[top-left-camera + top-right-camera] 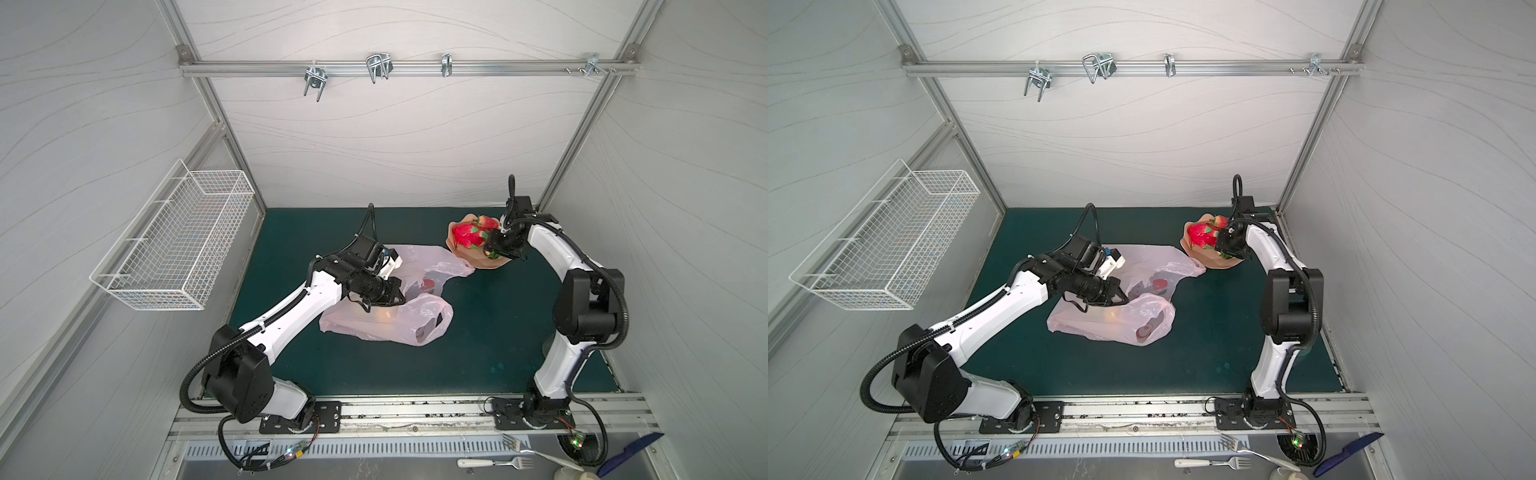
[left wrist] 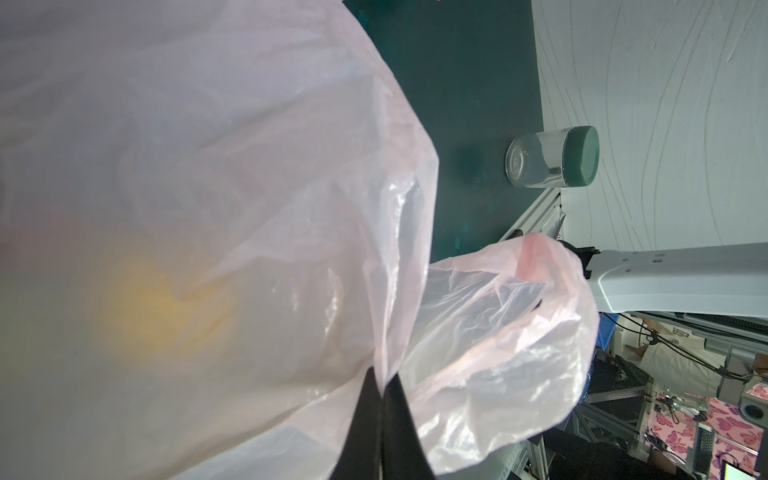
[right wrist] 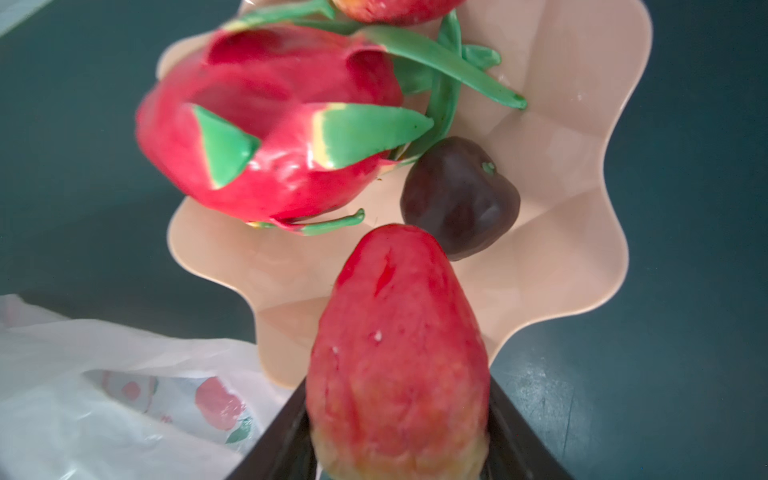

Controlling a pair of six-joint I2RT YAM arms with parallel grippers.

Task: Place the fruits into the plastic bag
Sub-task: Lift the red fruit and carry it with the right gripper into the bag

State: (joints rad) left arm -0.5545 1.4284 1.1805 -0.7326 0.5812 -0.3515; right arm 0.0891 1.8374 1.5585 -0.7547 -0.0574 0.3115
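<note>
Right end effector (image 3: 399,424) grips strawberry (image 3: 399,332) | left end effector (image 2: 382,379) pinches bag (image 2: 208,166) | plate (image 3: 561,257): dragon fruit (image 3: 270,141)

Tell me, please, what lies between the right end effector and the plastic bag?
Only the peach plate's rim, in the right wrist view: the right end effector, gripping a strawberry, hangs over the plate; the plastic bag starts just beyond.

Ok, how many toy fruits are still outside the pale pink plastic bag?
4. Red strawberry in the right gripper; red-pink dragon fruit, dark brown round fruit and another red fruit on the peach wavy-edged plate. More may hide behind them.
</note>
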